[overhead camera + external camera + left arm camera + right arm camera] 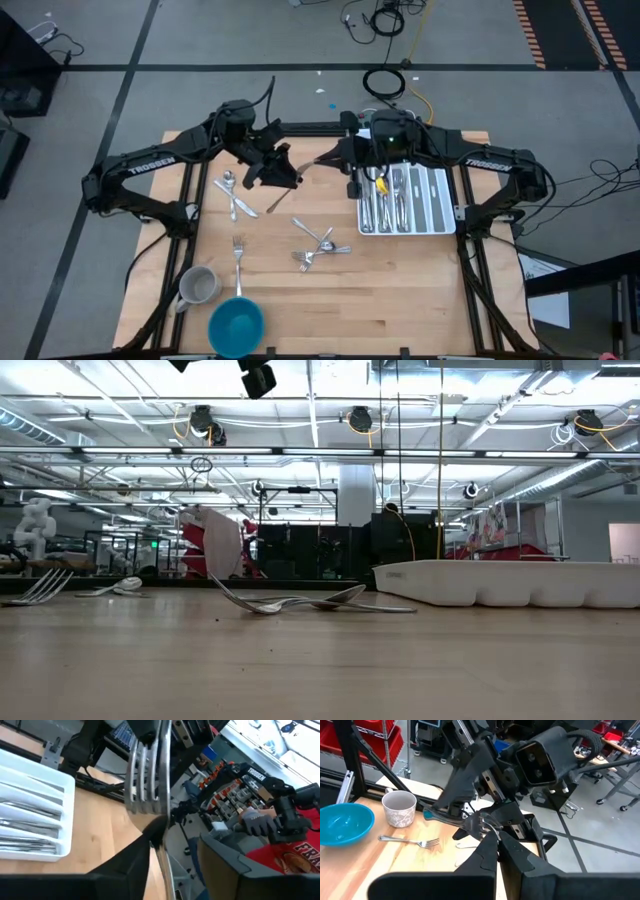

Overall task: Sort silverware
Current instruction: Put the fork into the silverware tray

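A silver fork (470, 821) hangs in the air between my two grippers above the table's far middle (318, 160). My right gripper (492, 840) is shut on its tine end. My left gripper (172, 875) is open, with one finger on each side of the fork's handle (167, 867). More silverware lies on the table: a small pile (318, 245), a single fork (238, 252) and a few pieces at the far left (232, 195). Several pieces lie in the white organiser tray (445, 200). My right gripper pinches the fork's tine end (481, 824) between its two fingers, coming nearly level from the table's right side and lying along the fork. The fork is lifted clear of the table, and its handle reaches over into my left gripper. My left gripper has the handle running close along one finger (127, 870); whether they touch I cannot tell.
A grey mug (197, 285) and a blue bowl (236, 325) stand at the table's near left. The tray takes up the far right. Bare wood lies at the near middle and near right.
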Robot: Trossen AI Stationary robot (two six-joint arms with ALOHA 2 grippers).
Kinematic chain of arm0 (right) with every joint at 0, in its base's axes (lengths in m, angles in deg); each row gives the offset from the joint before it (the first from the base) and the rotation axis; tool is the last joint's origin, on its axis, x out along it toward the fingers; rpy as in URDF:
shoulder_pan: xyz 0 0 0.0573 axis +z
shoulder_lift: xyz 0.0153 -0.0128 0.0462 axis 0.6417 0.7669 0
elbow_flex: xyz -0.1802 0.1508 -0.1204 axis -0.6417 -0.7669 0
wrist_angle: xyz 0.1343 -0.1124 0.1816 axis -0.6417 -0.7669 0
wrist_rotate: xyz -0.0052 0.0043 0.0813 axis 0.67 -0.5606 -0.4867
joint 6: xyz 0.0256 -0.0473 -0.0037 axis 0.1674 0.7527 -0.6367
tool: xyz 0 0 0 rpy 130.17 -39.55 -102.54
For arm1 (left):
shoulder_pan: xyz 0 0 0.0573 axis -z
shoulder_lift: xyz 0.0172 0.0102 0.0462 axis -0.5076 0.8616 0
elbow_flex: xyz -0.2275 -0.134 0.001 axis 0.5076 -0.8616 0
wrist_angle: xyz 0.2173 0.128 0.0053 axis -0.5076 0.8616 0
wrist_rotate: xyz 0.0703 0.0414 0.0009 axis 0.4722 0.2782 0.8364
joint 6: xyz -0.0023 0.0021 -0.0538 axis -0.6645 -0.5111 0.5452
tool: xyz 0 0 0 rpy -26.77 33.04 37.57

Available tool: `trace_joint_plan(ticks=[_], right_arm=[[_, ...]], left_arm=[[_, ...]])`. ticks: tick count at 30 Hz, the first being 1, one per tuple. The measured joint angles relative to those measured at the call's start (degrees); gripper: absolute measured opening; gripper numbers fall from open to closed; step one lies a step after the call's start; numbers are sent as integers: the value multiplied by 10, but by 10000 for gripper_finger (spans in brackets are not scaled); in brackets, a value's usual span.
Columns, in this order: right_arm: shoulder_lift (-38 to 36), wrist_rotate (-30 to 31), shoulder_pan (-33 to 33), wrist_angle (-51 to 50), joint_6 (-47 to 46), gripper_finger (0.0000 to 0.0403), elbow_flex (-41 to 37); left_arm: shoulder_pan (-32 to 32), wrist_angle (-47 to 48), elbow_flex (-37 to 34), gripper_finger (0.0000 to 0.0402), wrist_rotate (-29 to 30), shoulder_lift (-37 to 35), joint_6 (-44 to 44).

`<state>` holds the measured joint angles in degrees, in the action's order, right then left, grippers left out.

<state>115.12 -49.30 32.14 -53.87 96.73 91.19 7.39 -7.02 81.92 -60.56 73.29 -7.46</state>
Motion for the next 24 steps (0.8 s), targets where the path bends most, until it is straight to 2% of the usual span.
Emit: trace_joint_plan(ticks=[5, 8, 15, 20, 24], right_arm=[[-9, -1, -27, -60, 7, 0, 0], [-25, -5, -48, -109, -19, 0, 0], [-53, -33, -71, -260, -56, 0, 0], [-60, -25, -94, -415, -62, 0, 0], [-51, -11, -124, -520, -61, 0, 0]], left_arm=[[-16, 50, 0, 184, -39, -2, 3], [-34, 105, 0, 185, -37, -2, -21], [-80, 226, 0, 185, 34, -3, -138], [-96, 285, 0, 185, 81, -3, -186], [-95, 308, 0, 185, 96, -3, -212]])
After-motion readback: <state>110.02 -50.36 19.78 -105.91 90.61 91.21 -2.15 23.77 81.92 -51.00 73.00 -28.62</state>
